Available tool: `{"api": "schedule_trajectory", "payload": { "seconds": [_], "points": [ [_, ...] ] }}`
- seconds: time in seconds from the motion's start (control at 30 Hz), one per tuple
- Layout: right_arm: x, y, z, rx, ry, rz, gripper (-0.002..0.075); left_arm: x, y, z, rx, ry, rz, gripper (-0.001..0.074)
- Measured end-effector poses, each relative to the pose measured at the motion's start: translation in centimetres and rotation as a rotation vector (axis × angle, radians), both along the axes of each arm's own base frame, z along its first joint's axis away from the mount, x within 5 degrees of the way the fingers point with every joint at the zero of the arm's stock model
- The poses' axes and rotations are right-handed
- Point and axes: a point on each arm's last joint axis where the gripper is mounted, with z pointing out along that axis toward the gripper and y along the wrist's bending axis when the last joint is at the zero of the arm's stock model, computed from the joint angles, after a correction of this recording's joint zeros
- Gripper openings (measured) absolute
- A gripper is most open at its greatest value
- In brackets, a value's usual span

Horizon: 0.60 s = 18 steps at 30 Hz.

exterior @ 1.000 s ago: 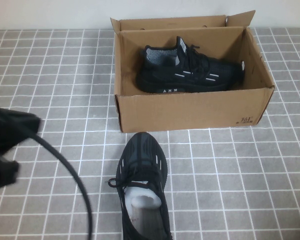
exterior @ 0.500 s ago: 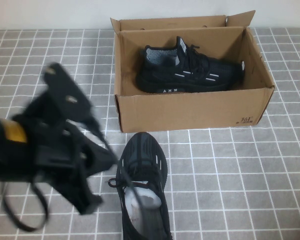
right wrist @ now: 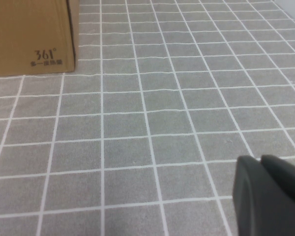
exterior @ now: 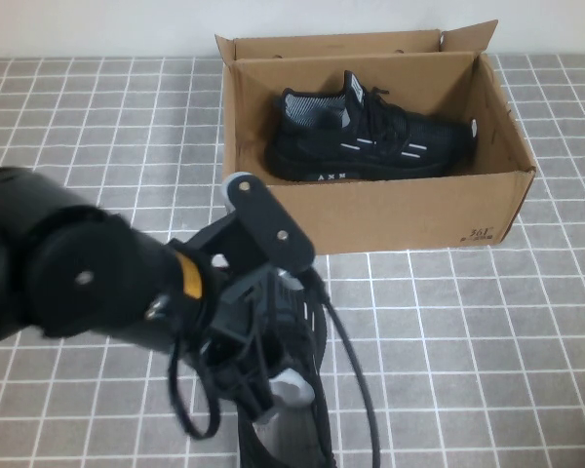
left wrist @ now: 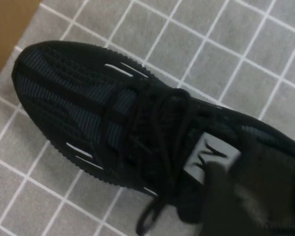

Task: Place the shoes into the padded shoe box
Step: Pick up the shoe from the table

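Observation:
One black sneaker [exterior: 370, 141] sits upright inside the open brown cardboard box [exterior: 370, 219] at the back. The other sneaker [exterior: 310, 327] stands on the tiled surface just in front of the box, toe toward it. It fills the left wrist view [left wrist: 88, 113]. My left gripper [exterior: 261, 363] hangs right over this shoe's laces and opening, and it shows as a dark blur in the left wrist view [left wrist: 246, 196]. My right gripper [right wrist: 259, 160] is shut and empty, low over bare tiles to the right of the box; it is out of the high view.
The grey tiled surface [exterior: 487, 351] extends all around. My bulky left arm [exterior: 78, 273] and its cable [exterior: 356, 390] cover the front left. The box's printed corner shows in the right wrist view [right wrist: 46, 56]. The box flaps [exterior: 468, 37] stand up at the back.
My left arm has swung in from the left edge to right over the loose shoe. Both shoes and the box have not moved.

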Motion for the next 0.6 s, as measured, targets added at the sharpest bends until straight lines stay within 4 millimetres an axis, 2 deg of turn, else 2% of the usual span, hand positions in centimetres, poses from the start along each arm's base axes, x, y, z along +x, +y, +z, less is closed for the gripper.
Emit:
{"api": "schedule_trajectory", "payload": {
  "seconds": [0.03, 0.13, 0.3, 0.43, 0.5, 0.57, 0.6],
  "points": [
    [0.0, 0.0, 0.0, 0.000, 0.000, 0.000, -0.0008, 0.3, -0.2, -0.2, 0.007, 0.004, 0.002, 0.0344],
    [0.0, 0.0, 0.0, 0.000, 0.000, 0.000, -0.0008, 1.0, -0.8, -1.0, 0.025, 0.007, 0.005, 0.0474],
    [0.0, 0.0, 0.0, 0.000, 0.000, 0.000, -0.0008, 2.0, -1.5, -3.0, 0.088, 0.019, -0.004, 0.0529],
    [0.0, 0.0, 0.0, 0.000, 0.000, 0.000, -0.0008, 2.9, -1.8, -4.6, 0.142, 0.011, 0.010, 0.0524],
    [0.0, 0.0, 0.0, 0.000, 0.000, 0.000, -0.0008, 3.4, -1.9, -5.1, 0.161, -0.002, 0.045, 0.0490],
    [0.0, 0.0, 0.0, 0.000, 0.000, 0.000, -0.0008, 3.5, -1.9, -5.2, 0.155, 0.001, 0.102, 0.0400],
    [0.0, 0.0, 0.0, 0.000, 0.000, 0.000, -0.0008, 3.5, -1.9, -5.2, 0.149, 0.007, 0.128, 0.0326]
  ]
}}
